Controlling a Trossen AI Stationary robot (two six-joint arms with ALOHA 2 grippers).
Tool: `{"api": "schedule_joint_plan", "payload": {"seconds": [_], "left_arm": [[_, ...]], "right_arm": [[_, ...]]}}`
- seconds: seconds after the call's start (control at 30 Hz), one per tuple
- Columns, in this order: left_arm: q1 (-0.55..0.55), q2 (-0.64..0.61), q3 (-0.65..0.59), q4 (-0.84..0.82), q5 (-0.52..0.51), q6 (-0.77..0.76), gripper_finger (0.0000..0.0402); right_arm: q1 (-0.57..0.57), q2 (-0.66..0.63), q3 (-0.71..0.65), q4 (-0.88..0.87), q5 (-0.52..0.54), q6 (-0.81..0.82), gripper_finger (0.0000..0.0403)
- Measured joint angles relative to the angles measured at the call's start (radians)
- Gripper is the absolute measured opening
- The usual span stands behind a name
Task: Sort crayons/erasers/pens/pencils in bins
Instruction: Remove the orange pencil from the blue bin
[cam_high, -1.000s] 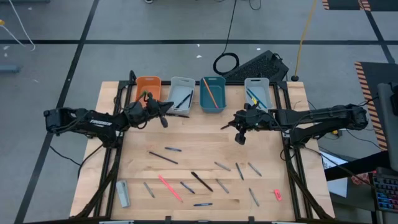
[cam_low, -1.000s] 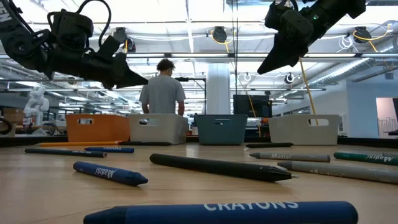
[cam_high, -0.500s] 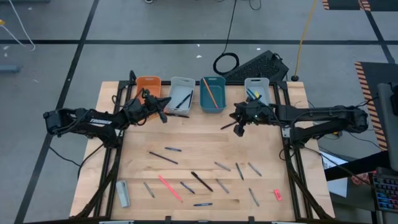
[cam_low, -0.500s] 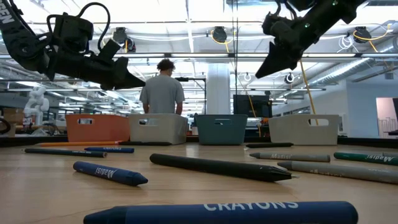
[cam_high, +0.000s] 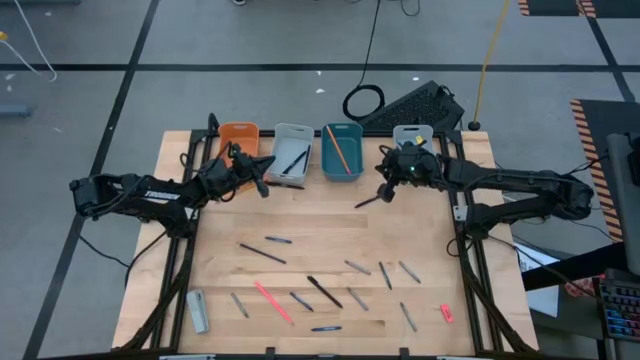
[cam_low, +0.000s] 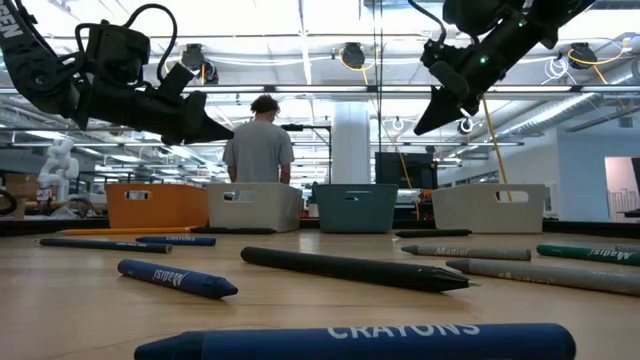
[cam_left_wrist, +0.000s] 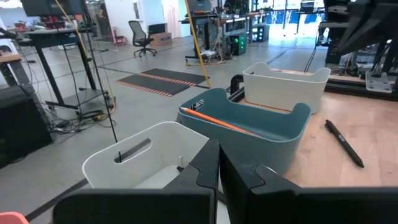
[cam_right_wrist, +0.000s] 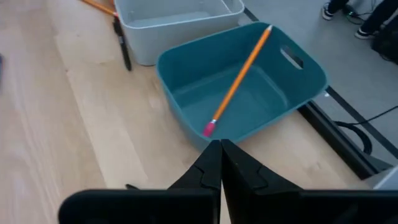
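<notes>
four bins (cam_high: 293, 139), two erasers (cam_high: 446, 313), one person (cam_low: 260, 148)

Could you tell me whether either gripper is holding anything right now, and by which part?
Nothing is held. The left gripper and the right gripper are both shut on nothing, near the bins.

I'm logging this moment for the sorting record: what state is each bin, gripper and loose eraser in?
Orange bin: upright, contents hidden.
Left grey-white bin: upright, dark pens inside.
Teal bin: upright, one orange pencil leaning inside.
Right grey-white bin: upright, partly covered by the right arm.
Left gripper: shut, empty, near the orange bin.
Right gripper: shut, empty, facing the teal bin.
Pink-red eraser: loose on the table, unsorted.
</notes>
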Motion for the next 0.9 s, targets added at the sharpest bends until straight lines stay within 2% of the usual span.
{"api": "schedule_joint_plan", "payload": {"seconds": [0.47,0.9], "left_arm": [[0.003,0.0,0.0,-0.001,-0.003,0.005,0.0017],[0.078,0.0,0.0,-0.031,0.006,0.032,0.0017]], "right_arm": [[-0.032,0.0,0.0,-0.065,-0.001,0.033,0.0],[-0.032,0.0,0.0,-0.043,-0.005,0.06,0.0]]}}
